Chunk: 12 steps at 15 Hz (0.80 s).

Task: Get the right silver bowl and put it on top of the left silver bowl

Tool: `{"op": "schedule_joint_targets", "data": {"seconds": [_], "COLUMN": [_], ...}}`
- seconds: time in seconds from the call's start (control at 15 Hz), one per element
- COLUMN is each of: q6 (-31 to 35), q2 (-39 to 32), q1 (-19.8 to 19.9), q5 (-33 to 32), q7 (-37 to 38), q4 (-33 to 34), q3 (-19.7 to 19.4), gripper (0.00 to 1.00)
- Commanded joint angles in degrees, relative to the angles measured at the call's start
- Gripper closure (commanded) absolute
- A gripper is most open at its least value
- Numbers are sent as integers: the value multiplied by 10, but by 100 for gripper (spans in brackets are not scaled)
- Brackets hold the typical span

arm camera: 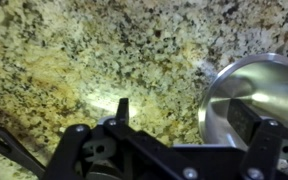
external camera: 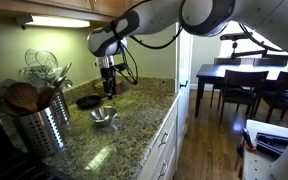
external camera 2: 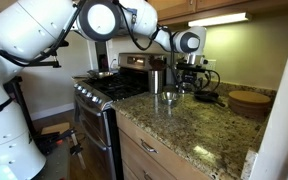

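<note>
Fingers point(arm camera: 121, 110) are shown spread apart and released, with nothing held between them. In the wrist view they enter from the lower edge, over the speckled granite tabletop point(arm camera: 74, 60).

A single silver bowl point(arm camera: 254, 95) is seen at the right of the wrist view. Its near rim is crossed by one finger, while the other finger stands over bare stone. Whether that finger is touching the rim or only raised above it cannot be told.

In both exterior views the fingers point(external camera: 108, 88) are hung just above the tabletop. The silver bowl point(external camera: 103, 117) is set close beside them, towards the counter edge. A black dish point(external camera: 88, 101) lies near on the other side and is not involved. The same bowl point(external camera 2: 169, 97) is seen between the stove point(external camera 2: 109, 90) and the black dish point(external camera 2: 206, 97).

Progress is judged uncertain. Only one steel shape can be made out, and whether it is a lone bowl or two bowls already stacked is not resolved at this size. If it is lone, it is judged that the grasp, the lift and the placing are all left to be done. If it is stacked, only the withdrawal is left.
</note>
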<state>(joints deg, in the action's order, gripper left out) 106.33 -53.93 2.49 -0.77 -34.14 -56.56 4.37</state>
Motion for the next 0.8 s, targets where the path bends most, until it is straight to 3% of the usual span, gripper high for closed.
{"op": "schedule_joint_targets", "data": {"seconds": [0.0, 0.73], "q6": [-11, -94], "q2": [52, 124], "q1": [3, 6], "q5": [-20, -50], "q7": [13, -5], "q4": [-49, -134], "q3": [-10, -12], "gripper": [0, 0]}}
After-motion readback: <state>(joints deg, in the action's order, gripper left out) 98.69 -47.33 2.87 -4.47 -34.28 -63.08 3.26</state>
